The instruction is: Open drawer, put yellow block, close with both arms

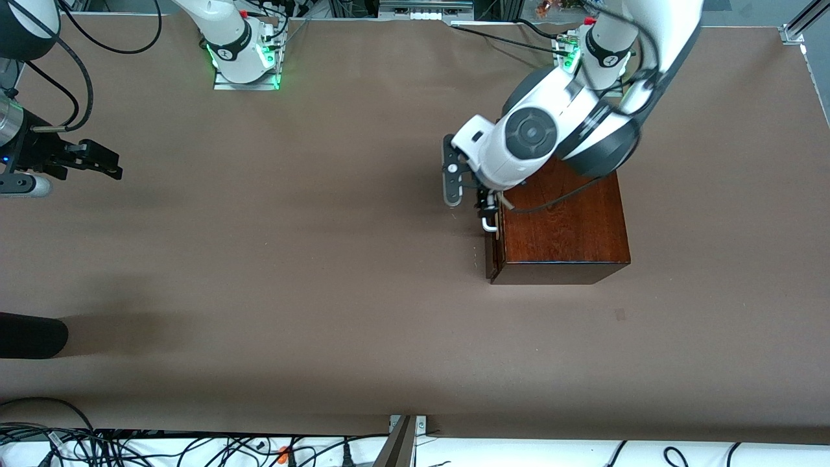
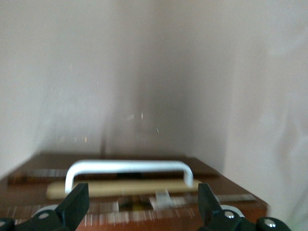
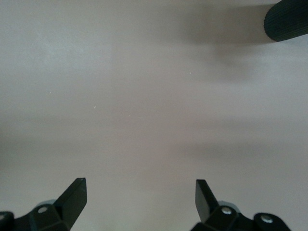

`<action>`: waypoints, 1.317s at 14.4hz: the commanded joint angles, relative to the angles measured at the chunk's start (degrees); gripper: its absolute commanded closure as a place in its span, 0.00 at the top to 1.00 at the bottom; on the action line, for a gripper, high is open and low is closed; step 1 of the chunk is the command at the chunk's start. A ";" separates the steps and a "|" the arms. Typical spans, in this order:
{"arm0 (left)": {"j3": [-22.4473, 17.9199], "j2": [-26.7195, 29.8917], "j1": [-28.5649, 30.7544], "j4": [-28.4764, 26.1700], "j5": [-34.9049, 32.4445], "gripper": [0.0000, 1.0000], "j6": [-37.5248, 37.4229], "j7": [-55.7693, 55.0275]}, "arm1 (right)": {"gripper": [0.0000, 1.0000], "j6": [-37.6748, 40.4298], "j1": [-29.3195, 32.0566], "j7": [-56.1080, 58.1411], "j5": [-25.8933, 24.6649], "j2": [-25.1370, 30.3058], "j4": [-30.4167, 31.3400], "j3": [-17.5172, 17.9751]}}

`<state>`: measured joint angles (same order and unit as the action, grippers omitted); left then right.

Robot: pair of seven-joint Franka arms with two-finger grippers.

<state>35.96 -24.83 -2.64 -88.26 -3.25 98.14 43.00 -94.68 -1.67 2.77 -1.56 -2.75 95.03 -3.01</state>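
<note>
Front view shows a brown table with 2 white robot arms based along its top edge. 1 dark mahogany box (image 1: 564, 224) sits toward the left arm's end of the table. Its drawer (image 1: 493, 256) faces the right arm's end and looks shut or barely cracked, the front nearly flush with the box. No inside of the drawer shows, so nothing can be said of what it holds.

At the drawer front, the left gripper (image 1: 487, 211) is above the white U-shaped handle (image 1: 487, 225). In the left wrist view, the 2 black fingers (image 2: 74, 204) stand apart on either side of the handle (image 2: 127, 168), spread wide and not pinching it. The open gripper appears to be leaving the shut drawer without pulling it, which seems to be the end of the task, after closing.

Well apart from the box, at the right arm's end of the table, the right gripper (image 1: 97, 159) waits above bare tabletop. Its fingers (image 3: 72, 197) are spread wide with nothing between them, probably keeping clear while the left arm leaves the closed drawer.

No yellow block appears in any view, so its place cannot be told. A dark rounded object (image 1: 32, 334) lies at the table edge, far from the box.
</note>
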 commanded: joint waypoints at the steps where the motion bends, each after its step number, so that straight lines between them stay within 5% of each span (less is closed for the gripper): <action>1: 0.25 0.57 2.81 7.12 0.88 1.00 -10.05 -6.16 | 1.00 -0.33 0.88 -0.48 -0.11 0.02 -0.19 0.98; 7: -0.36 4.26 9.84 12.33 -1.05 1.00 -22.01 -15.39 | 1.00 -0.59 0.88 -0.48 -0.11 0.02 -0.19 0.98; 12: -1.85 7.17 12.13 14.95 -5.54 1.00 -23.69 -18.39 | 1.00 -0.68 0.88 -0.48 -0.02 0.02 -0.28 0.98; 16: -22.11 11.90 2.32 14.17 -1.27 1.00 -20.37 -24.95 | 1.00 -0.68 0.88 -0.48 -0.02 0.02 -0.28 0.98; 19: -27.60 19.44 0.27 3.58 3.07 1.00 -9.50 -36.90 | 1.00 -0.68 0.88 -0.48 -0.02 0.11 -0.28 0.98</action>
<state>11.69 -12.31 -0.03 -75.27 -1.87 81.74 13.64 -95.27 -1.66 2.77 -1.56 -2.78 95.05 -2.91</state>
